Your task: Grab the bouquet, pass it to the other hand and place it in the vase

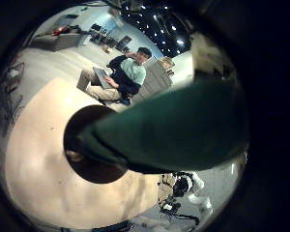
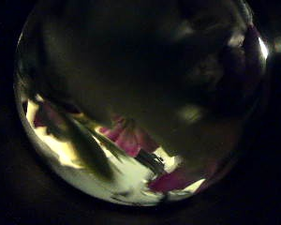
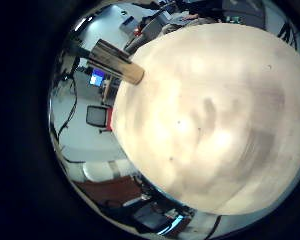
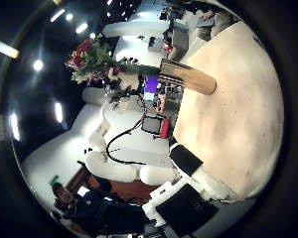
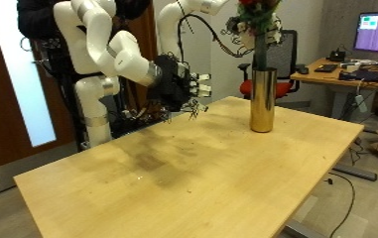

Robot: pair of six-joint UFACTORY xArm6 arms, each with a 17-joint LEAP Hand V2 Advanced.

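Right hand (image 5: 179, 84), black with pale tips, hangs above the far side of the light wooden bench (image 5: 176, 174), fingers loose and spread, holding nothing. It is well apart from the tall gold vase (image 5: 261, 99), which stands upright near the bench's far edge. The bouquet (image 5: 256, 25) of red flowers and green leaves rises straight above the vase, its stems reaching down into the vase mouth. The left hand (image 5: 228, 12) is up beside the flower heads at the edge of the outside view; its fingers clasp the bouquet. From the left palm, a dark green wrapped stem (image 1: 174, 126) fills much of the view and points into the dark round vase opening (image 1: 92, 164); pink petals (image 2: 131, 136) lie close against the other palm camera.
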